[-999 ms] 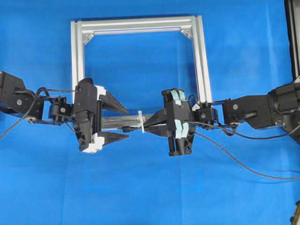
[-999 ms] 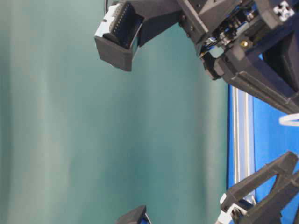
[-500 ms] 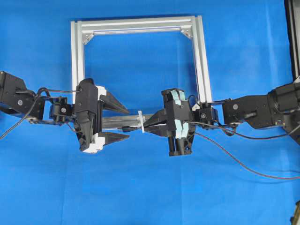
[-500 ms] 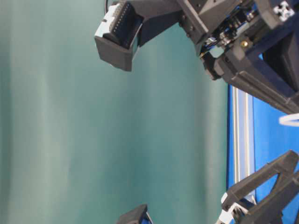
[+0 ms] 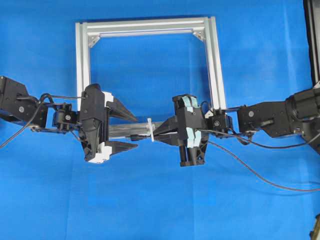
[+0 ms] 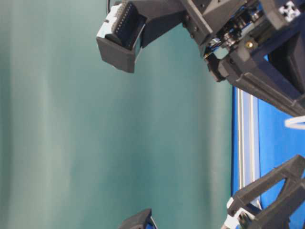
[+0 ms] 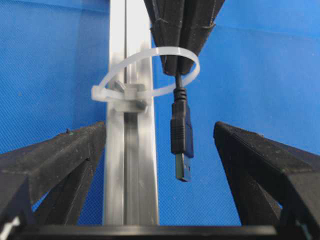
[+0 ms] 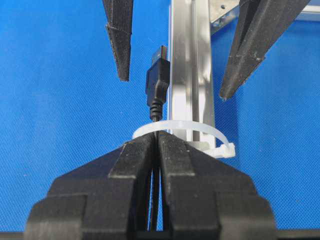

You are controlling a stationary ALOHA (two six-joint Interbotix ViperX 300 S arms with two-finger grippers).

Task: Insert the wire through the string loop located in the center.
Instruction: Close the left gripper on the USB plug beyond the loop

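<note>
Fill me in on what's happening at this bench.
The right claw is shut on a black wire and has pushed its plug through the white string loop tied to the frame bar. The plug now hangs on the far side, between the fingers of the left claw, which is open around it and not touching it.

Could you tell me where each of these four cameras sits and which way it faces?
Overhead: above the table, looking straight down on the aluminium frame, both arms, the open left gripper and the shut right gripper.
Table-level: low at the table's edge, turned sideways; arm parts close up, green backdrop.
Left wrist: looks along the frame bar past its own fingers at the wire through the string loop.
Right wrist: looks the opposite way over its closed fingers.
Both wrist views share wire and loop.
</note>
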